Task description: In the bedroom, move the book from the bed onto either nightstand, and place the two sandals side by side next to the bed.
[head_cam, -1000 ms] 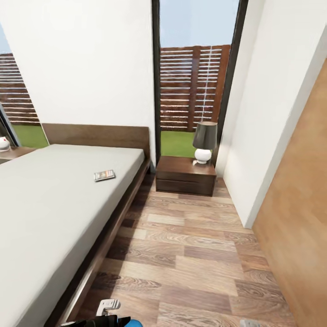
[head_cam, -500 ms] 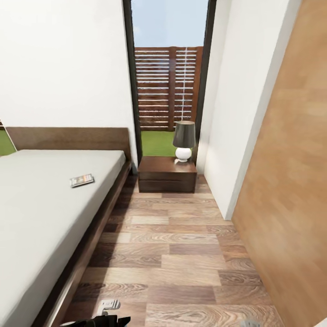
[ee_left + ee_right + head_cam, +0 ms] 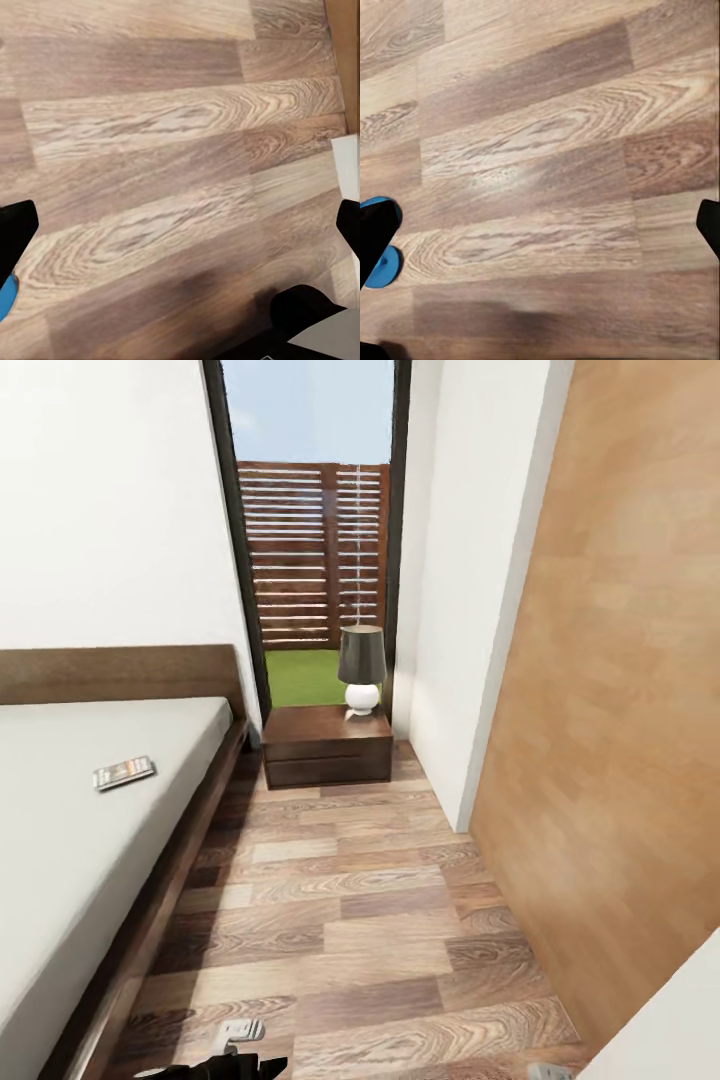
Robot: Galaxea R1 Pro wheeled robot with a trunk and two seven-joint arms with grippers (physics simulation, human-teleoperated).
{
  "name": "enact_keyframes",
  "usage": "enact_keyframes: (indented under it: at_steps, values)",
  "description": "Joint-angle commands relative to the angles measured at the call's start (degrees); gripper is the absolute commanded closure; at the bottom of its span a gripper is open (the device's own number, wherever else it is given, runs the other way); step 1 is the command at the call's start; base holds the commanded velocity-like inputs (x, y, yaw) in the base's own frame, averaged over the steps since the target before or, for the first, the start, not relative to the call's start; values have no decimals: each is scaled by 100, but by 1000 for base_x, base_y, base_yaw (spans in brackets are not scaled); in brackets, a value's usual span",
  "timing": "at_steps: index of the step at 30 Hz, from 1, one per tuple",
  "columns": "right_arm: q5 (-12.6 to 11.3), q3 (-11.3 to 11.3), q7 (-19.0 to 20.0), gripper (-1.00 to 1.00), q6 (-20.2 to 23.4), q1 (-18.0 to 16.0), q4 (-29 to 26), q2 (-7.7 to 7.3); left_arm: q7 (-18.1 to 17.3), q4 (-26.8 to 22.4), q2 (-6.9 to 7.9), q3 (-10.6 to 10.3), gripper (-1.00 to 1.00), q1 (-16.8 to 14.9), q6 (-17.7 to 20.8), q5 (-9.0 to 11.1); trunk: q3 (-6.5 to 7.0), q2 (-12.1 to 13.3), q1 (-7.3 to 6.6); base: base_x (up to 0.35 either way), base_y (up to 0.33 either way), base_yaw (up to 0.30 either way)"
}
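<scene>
View has swung right since a second ago; book (image 3: 124,772) on the bed (image 3: 70,840) now near left edge; nightstand (image 3: 327,744) with lamp (image 3: 361,669) centred; sandals unseen; both grippers' spread: wide open; robot likely still repositioning.

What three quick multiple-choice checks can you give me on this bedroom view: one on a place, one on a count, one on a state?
1. Where is the book?
A. On the bed's mattress
B. On the nightstand
C. On the floor

2. How many lamps stand on the nightstand?
A. None
B. One
C. Two

3. What state is the left gripper in?
A. Shut on the book
B. Shut on a sandal
C. Open, holding nothing

Answers: 1 A, it lies flat on the grey mattress of the bed. 2 B, a single dark-shaded lamp. 3 C, its fingers sit wide apart with bare wood floor between them.
</scene>
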Motion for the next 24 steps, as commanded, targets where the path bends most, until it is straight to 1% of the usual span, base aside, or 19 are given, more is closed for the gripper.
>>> enact_keyframes:
  at_steps: [1,24]
  values:
    - [-32,4,32,-100,-31,-12,28,0,-26,-10,0,52,-100,0,24,-59,-5,-3,-1,0,0,-283]
    - [-32,4,24,-100,-31,-12,28,0,-25,-10,0,52,-100,0,25,-59,-5,-3,-1,0,0,-283]
